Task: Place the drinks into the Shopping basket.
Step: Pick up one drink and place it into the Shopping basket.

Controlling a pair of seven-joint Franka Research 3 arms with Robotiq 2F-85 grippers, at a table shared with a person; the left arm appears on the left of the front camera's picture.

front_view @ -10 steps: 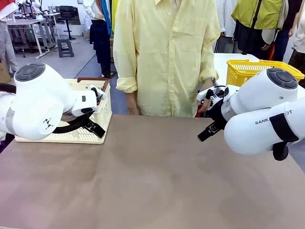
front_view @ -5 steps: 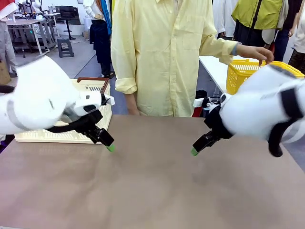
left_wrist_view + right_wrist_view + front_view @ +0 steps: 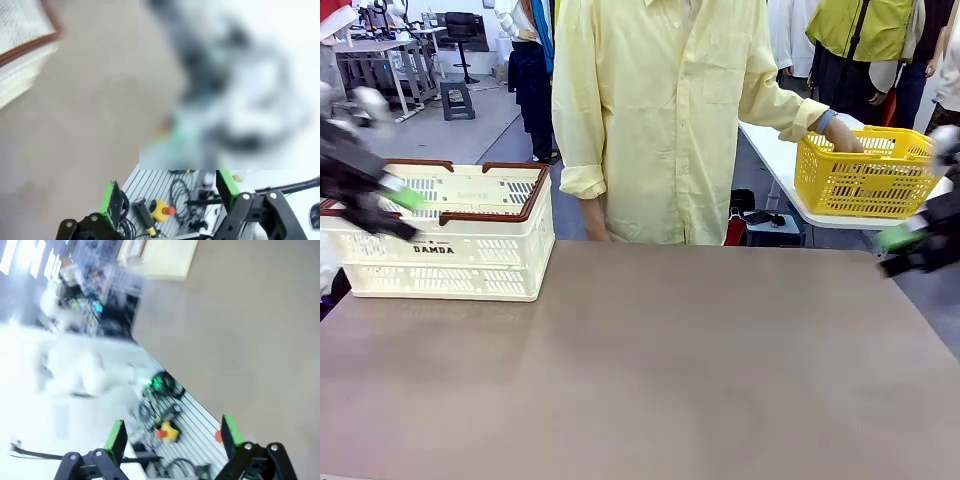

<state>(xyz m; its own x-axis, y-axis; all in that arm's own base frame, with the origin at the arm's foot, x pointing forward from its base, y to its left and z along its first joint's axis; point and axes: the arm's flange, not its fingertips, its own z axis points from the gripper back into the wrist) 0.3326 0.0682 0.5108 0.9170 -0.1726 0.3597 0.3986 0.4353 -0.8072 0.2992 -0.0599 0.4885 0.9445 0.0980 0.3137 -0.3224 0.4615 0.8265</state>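
Note:
The Shopping basket (image 3: 448, 240) is cream-white lattice with a brown-red rim, and it stands on the table's far left. The drinks are out of view. My left gripper (image 3: 390, 208) is a blur at the left edge in front of that basket, jaws apart and empty. Open and empty as well, my right gripper (image 3: 898, 252) hangs blurred at the right edge, off the table's corner. In the left wrist view the left gripper (image 3: 167, 192) is spread wide, with a corner of the basket (image 3: 22, 35) at top left. The right gripper (image 3: 172, 435) is likewise wide in its own view.
A person in a pale yellow shirt (image 3: 660, 110) stands at the far side, with one hand (image 3: 840, 135) inside a bright yellow mesh basket (image 3: 860, 175) on a white side table. The brown tabletop (image 3: 640, 360) lies bare between the arms.
Both arms have swung outward from the table's middle to the left and right edges. The person's arm has reached over to the yellow basket.

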